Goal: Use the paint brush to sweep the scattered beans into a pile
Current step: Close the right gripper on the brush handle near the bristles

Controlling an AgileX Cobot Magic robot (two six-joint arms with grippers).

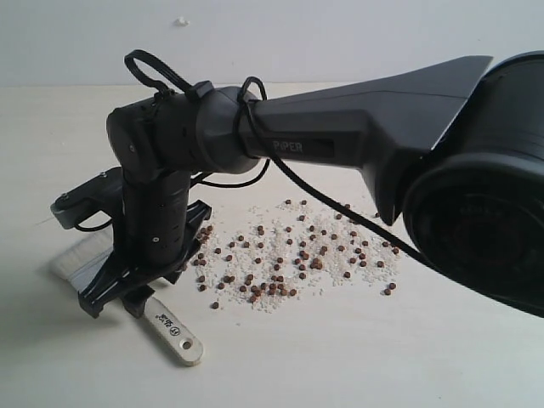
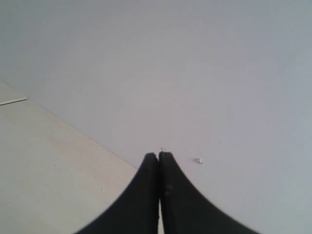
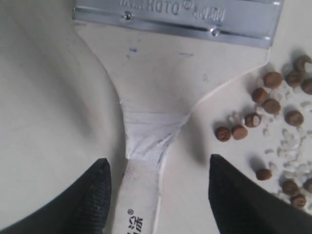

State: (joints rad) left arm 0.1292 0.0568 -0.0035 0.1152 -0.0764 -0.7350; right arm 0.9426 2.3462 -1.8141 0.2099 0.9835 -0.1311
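1. The exterior view stands close beside the right arm (image 1: 365,144) — its big joint fills that side — and looks down across the table (image 1: 340,357) toward the wall (image 1: 340,42).
2. The left wrist view faces outward, at the wall and a strip of table.
3. The right wrist view looks down from very near on the paint brush (image 3: 161,87) and the beans (image 3: 273,80); the exterior view shows both too.

A pale cream tabletop (image 1: 357,357) with a faint wood grain fills the lower scene, and a plain whitish-grey wall (image 1: 357,38) rises directly behind it. A small white speck (image 1: 180,20) sits on the wall; the light is soft and even.
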